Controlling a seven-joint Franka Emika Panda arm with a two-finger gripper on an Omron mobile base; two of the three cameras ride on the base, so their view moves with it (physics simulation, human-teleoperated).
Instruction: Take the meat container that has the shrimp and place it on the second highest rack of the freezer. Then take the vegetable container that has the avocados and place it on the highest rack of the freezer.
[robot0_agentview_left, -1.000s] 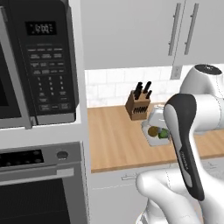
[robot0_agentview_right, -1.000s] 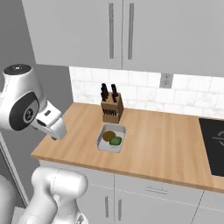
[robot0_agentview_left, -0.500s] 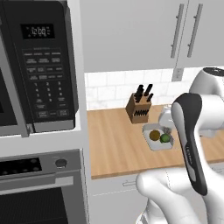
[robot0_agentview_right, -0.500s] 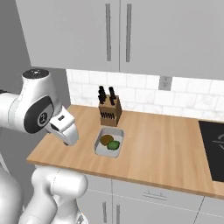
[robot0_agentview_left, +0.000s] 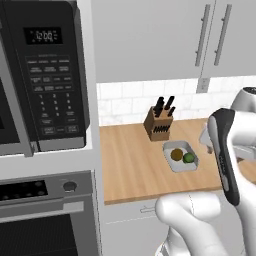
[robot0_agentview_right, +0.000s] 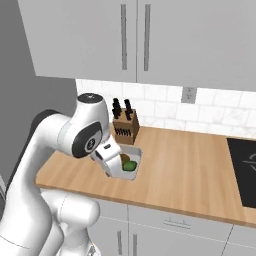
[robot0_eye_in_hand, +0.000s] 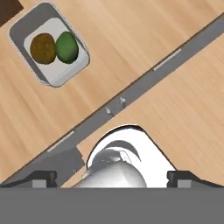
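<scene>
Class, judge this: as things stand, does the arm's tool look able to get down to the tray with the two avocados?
Probably yes. The tool hangs open above the counter; nothing lies over the tray or its avocados, though the knife block stands close behind.

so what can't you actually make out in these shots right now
- Container with the avocados: in the right base view, the arm hides its near left part.
- Gripper: in the hand view, only the two dark tips show, wide apart and holding nothing.
- Oven: cut off by the left base view's bottom and left edges.
</scene>
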